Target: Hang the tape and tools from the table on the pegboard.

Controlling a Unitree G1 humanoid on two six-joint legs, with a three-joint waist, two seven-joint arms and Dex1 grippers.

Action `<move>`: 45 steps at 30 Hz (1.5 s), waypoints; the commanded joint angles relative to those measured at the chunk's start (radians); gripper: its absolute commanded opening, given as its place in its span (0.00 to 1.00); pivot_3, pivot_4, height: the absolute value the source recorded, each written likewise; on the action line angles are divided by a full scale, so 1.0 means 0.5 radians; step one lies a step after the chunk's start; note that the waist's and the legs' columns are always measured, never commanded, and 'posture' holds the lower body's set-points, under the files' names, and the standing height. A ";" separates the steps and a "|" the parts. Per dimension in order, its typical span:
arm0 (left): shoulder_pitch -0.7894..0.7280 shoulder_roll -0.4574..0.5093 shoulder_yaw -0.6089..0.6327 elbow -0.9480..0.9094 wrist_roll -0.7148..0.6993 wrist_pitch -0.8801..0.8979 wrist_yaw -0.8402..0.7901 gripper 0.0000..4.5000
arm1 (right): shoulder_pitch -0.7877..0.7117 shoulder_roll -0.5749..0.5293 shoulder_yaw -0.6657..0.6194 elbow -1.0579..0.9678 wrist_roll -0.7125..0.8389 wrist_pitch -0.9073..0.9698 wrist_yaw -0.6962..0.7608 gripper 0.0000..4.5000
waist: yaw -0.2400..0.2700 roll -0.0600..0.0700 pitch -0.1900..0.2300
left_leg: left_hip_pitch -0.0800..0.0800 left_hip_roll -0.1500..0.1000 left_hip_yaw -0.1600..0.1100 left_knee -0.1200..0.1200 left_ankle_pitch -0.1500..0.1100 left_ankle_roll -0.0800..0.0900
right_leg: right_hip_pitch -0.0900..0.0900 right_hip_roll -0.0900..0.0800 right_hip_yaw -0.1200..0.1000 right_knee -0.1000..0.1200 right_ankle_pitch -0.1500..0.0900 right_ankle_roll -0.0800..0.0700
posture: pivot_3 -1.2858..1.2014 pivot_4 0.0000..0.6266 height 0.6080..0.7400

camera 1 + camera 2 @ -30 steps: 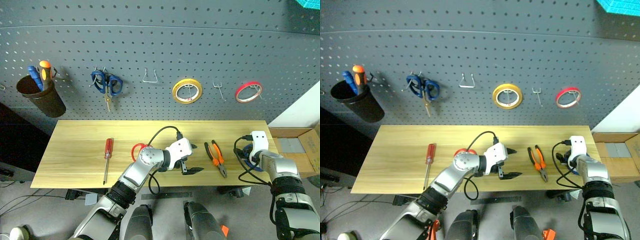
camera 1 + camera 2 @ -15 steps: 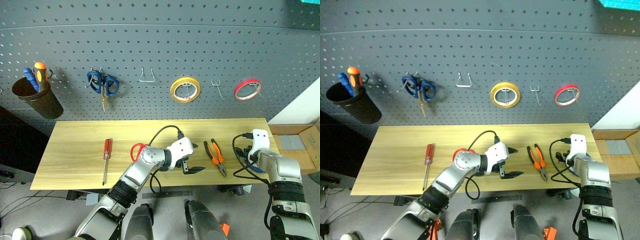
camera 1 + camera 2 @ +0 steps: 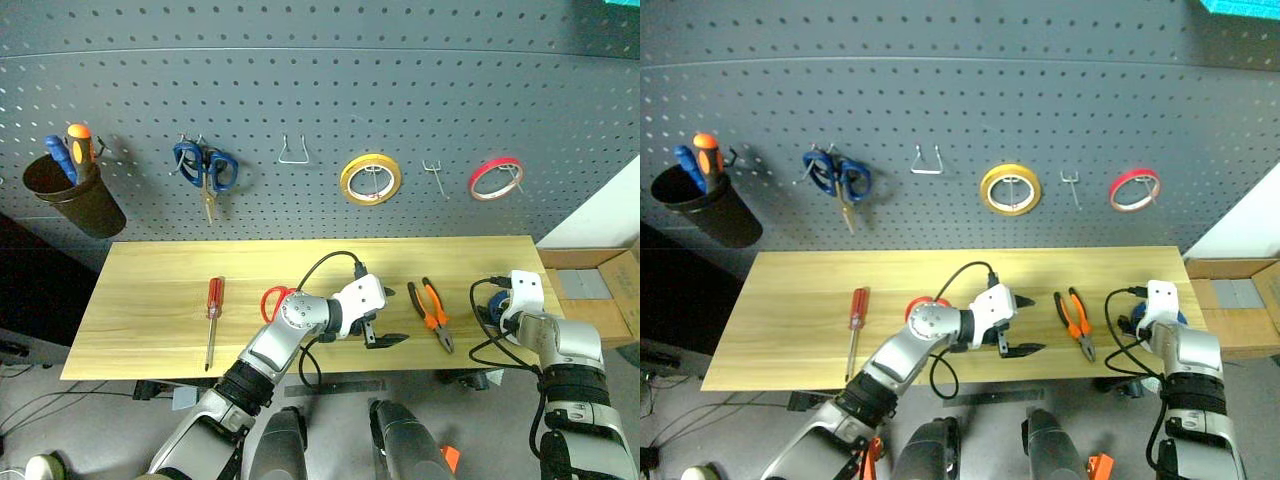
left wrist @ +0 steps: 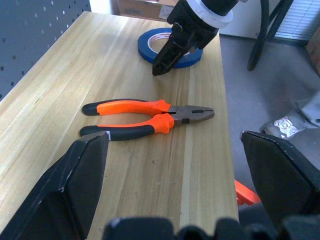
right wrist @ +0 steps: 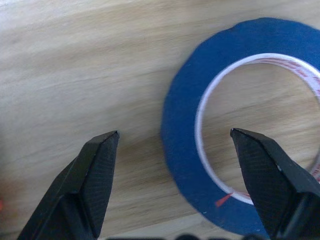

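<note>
right claw: part open, over rim of blue tape | left claw: wide open, pliers just right, on table

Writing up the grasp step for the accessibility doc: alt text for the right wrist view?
The right gripper hangs open over the blue roll of tape lying flat on the wooden table, one black finger outside the ring's edge and the other over its hollow centre.

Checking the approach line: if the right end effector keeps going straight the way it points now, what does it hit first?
Most likely the blue roll of tape. The right end effector is open and aimed down at it, with one finger over bare table outside the ring and the other over its hole. Remaining depth is unclear.
</note>
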 commanded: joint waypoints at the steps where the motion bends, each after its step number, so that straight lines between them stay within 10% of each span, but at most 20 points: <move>1: 0.015 -0.009 0.019 -0.083 -0.008 -0.010 -0.006 1.00 | -0.017 0.059 -0.092 0.081 0.075 0.026 -0.006 0.81 | -0.001 0.000 0.000 | 0.000 0.000 0.000 0.000 0.000 0.000 | 0.000 0.000 0.000 0.000 0.000 0.000 | 0.53 0.46 1.00; 7: 0.004 -0.016 0.021 -0.081 -0.018 -0.001 -0.014 1.00 | -0.016 0.057 -0.068 0.111 0.086 0.013 0.044 0.62 | -0.004 -0.001 0.000 | 0.001 0.000 0.000 0.000 0.000 0.000 | 0.001 0.000 0.000 0.000 0.000 0.000 | 0.53 0.46 1.00; 14: -0.002 -0.023 0.027 -0.094 -0.055 0.038 -0.047 1.00 | 0.009 0.053 -0.047 0.090 0.078 0.006 0.054 0.09 | -0.003 -0.001 0.000 | 0.001 0.000 0.000 0.000 0.000 0.000 | 0.001 0.000 0.000 0.000 0.000 0.000 | 0.53 0.46 1.00; 24: -0.043 -0.032 0.063 -0.039 -0.066 -0.009 -0.062 1.00 | 0.080 -0.002 0.072 -0.081 0.004 -0.081 0.076 0.08 | -0.004 0.000 -0.001 | 0.001 0.000 0.000 0.000 0.000 0.000 | 0.001 0.000 0.000 0.000 0.000 0.000 | 0.52 0.39 1.00; 35: 0.481 0.168 0.481 -1.050 -0.367 0.484 0.192 1.00 | 0.769 -0.048 0.395 -1.631 -0.137 -0.199 0.078 0.08 | -0.002 0.023 -0.039 | -0.030 0.002 -0.005 0.002 0.003 -0.006 | -0.030 0.000 -0.007 0.007 0.001 -0.001 | 0.52 0.23 1.00; 45: 0.777 0.054 0.631 -1.447 -0.395 0.743 0.692 1.00 | 1.150 -0.112 0.775 -1.793 -0.730 -1.345 -0.113 0.08 | -0.003 -0.004 -0.234 | -0.019 -0.001 -0.008 0.011 -0.001 -0.015 | -0.013 -0.002 -0.010 0.002 -0.002 0.014 | 0.53 0.07 1.00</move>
